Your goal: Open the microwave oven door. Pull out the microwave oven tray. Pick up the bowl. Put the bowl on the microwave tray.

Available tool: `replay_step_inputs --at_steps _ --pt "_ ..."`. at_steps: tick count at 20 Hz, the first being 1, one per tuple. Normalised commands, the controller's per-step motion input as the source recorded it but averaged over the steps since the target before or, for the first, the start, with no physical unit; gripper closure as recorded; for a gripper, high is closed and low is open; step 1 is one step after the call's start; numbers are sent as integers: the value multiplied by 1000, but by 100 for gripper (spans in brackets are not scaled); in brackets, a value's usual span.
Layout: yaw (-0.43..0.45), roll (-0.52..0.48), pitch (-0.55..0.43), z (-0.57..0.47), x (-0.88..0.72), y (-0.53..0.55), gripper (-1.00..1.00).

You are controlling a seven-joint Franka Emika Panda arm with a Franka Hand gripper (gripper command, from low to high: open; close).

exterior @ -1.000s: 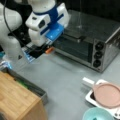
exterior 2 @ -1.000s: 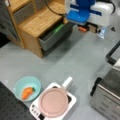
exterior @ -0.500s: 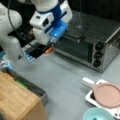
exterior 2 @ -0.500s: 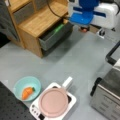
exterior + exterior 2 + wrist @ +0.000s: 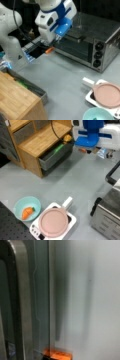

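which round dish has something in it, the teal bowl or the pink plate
The teal bowl: an orange carrot lies inside it. The pink plate, resting on the white toy stove, is bare.

Microwave oven (image 5: 100, 47) silver; teal bowl (image 5: 27, 208) holds carrot, beside toy stove.

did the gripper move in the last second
Yes, slightly. In a front view the gripper has shifted toward the view's right, closer to the knobs of the microwave oven, near the top of the door.

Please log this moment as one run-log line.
tool: at microwave oven door | door: shut | bowl: untouched, holds carrot
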Motion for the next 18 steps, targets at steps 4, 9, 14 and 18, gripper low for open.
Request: replay_step_inputs --at_steps 4,9,14,18 --pt "2 177 6 -45 -110 428 -100" --pt "-56 149 -24 -117 -113 371 -100" --pt "-129 189 -55 -141 -18 368 -100" --pt "-165 220 -69 -143 -4 332 -100"
